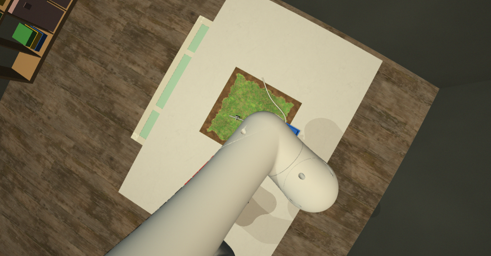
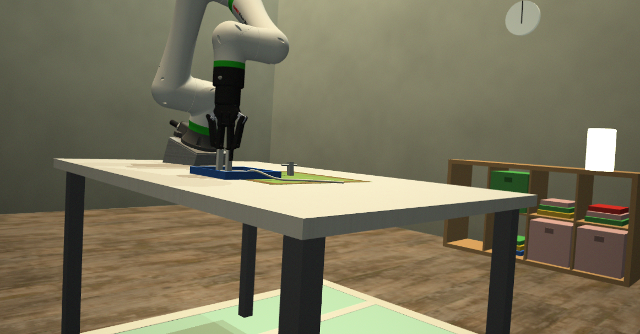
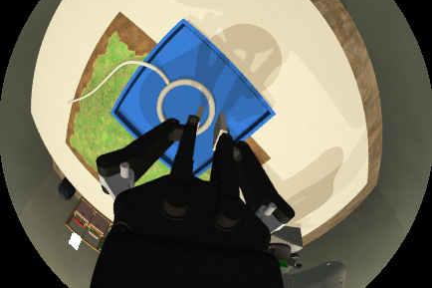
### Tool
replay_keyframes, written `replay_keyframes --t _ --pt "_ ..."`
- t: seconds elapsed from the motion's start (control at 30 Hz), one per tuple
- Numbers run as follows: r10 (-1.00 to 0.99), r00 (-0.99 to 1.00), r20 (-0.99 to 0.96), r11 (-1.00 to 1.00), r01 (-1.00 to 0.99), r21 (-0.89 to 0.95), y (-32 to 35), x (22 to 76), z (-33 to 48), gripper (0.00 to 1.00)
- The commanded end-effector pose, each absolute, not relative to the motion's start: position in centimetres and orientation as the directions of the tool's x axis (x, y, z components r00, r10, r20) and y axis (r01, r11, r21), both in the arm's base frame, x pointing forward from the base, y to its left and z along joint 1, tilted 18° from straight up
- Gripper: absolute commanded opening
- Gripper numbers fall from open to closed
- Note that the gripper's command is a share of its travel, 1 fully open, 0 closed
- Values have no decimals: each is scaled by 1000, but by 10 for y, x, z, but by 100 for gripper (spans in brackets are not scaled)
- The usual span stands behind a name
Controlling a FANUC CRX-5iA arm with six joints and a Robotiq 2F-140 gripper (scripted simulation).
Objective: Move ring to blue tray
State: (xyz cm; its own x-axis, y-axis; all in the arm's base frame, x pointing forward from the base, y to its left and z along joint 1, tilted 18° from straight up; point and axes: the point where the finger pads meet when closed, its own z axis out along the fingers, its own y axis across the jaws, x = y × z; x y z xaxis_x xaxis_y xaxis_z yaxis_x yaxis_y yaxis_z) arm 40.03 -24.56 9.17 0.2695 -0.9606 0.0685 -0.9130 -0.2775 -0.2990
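Top view: the arm (image 1: 213, 192) hides nearly all of the tray (image 1: 293, 129), the ring and the gripper. Exterior view: the ring is hidden behind the tray wall (image 2: 232, 173); the stake (image 2: 289, 168) is perhaps too small to detail.
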Motion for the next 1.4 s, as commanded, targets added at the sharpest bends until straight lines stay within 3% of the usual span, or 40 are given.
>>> replay_keyframes --t 0.0,0.9,1.37 --pt "-961 269 70 -278 -913 -300 -246 401 92 24" --pt "-961 269 70 -278 -913 -300 -248 372 182 24" --pt "-961 269 70 -278 -913 -300 -248 370 188 24"
